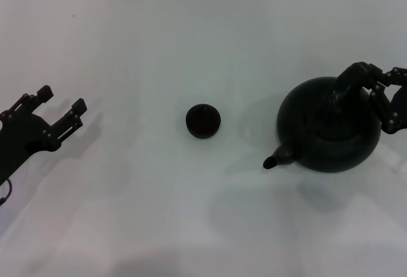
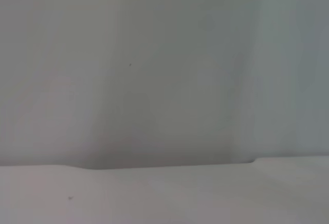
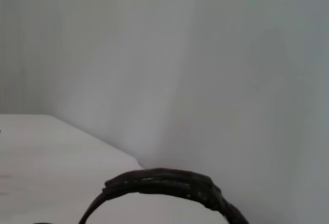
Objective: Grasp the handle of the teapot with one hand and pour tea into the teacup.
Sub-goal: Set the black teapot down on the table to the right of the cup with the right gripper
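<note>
Here the right end effector (image 1: 360, 93) grips the teapot (image 1: 331, 128) handle (image 1: 336, 96).

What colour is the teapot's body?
Matte black; the teapot shows best in the head view.

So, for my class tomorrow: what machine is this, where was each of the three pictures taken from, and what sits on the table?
It is a two-armed robot. The head view looks down on a white table. The other two come from cameras on its wrists. A small dark teacup stands mid-table. The large black teapot stands to its right, spout towards the cup. The right gripper is at the teapot's handle, which arches across the right wrist view. The left gripper waits open at the left, holding nothing; its wrist view shows only bare surface.
</note>
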